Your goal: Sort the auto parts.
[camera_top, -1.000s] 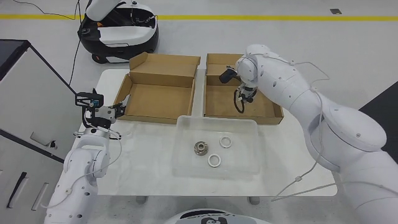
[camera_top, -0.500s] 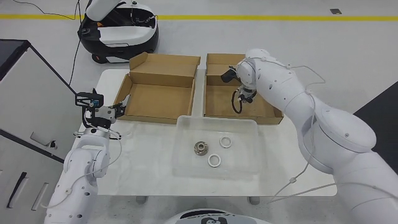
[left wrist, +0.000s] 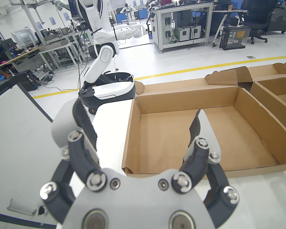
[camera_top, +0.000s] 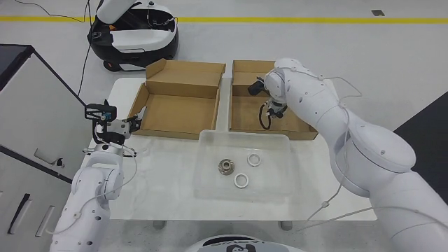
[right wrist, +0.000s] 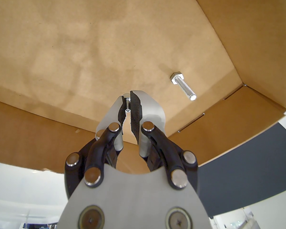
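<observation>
**Operator:** What's the right claw got?

**Spotter:** Your right claw (right wrist: 128,95) is almost closed, its pads pinching a small silver threaded bolt (right wrist: 127,106) at the tips. It hangs low inside the right-hand brown cardboard box (right wrist: 62,36), at the far right of the table. I can't tell whether the bolt touches the floor.

**Operator:** How will it handle?

**Spotter:** I'd call it light, stiff steel, nothing fragile. It's thin and round, though, so it could twist or slip between the pads. The threads should give the rubber some bite. The shank is the place to hold it, and that's where you have it. Let go and I'd expect it to roll a little.

**Operator:** Anything close by?

**Spotter:** A second silver hex-head bolt (right wrist: 183,86) lies flat on the box floor. It's near the claw but apart from it, close to a corner.

**Operator:** And my left?

**Spotter:** Your left claw (left wrist: 137,107) is spread wide and holds nothing. It hovers at the near left corner of the left-hand brown cardboard box (left wrist: 181,139).

**Operator:** What's waiting?

**Spotter:** Look in the clear plastic tray (camera_top: 210,182) at the near middle. There's a round grey metal hub (camera_top: 225,166), a white ring (camera_top: 254,159) to its right, and another white ring (camera_top: 242,180) nearer you. The hub looks heavier, so I'd grip it across the rim. The rings look light and slick, so I'd pinch one wall through the hole.
</observation>
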{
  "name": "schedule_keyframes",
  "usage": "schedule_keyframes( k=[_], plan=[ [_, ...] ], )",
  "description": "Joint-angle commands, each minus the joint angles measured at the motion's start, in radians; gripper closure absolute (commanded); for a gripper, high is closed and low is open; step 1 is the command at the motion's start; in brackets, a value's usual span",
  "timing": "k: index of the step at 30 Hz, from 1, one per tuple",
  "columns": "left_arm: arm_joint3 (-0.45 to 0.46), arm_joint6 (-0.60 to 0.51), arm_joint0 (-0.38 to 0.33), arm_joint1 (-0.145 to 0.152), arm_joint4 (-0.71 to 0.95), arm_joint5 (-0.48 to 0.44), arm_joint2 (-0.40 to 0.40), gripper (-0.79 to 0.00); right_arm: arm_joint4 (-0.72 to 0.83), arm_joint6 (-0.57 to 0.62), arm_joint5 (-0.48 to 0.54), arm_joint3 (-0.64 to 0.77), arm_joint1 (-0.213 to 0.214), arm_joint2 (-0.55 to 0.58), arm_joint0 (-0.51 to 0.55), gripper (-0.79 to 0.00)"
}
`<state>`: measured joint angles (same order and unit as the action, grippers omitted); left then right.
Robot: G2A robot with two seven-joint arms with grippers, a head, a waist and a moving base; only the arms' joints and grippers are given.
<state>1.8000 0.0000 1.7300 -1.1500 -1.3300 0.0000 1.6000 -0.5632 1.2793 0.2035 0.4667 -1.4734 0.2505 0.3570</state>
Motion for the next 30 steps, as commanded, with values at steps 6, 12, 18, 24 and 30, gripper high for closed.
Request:
schedule_keyframes(
  k=[6, 12, 18, 24, 30],
  plan=[
    [0.0, 0.0, 0.0, 0.0, 0.0, 0.0, 0.0, -0.785, -0.013, -0.007, 0.003, -0.02, -0.01, 0.01, 0.005, -0.031],
    [0.0, 0.0, 0.0, 0.0, 0.0, 0.0, 0.0, -0.785, -0.023, -0.017, 0.004, -0.034, -0.016, 0.02, 0.011, -0.154],
    [0.0, 0.0, 0.0, 0.0, 0.0, 0.0, 0.0, -0.785, -0.033, -0.033, 0.013, -0.04, -0.02, 0.03, 0.016, -0.323],
    [0.0, 0.0, 0.0, 0.0, 0.0, 0.0, 0.0, -0.785, -0.04, -0.05, 0.021, -0.042, -0.019, 0.045, 0.012, -0.372],
    [0.0, 0.0, 0.0, 0.0, 0.0, 0.0, 0.0, -0.785, -0.035, -0.089, 0.037, -0.034, -0.009, 0.074, -0.002, -0.385]
  ],
)
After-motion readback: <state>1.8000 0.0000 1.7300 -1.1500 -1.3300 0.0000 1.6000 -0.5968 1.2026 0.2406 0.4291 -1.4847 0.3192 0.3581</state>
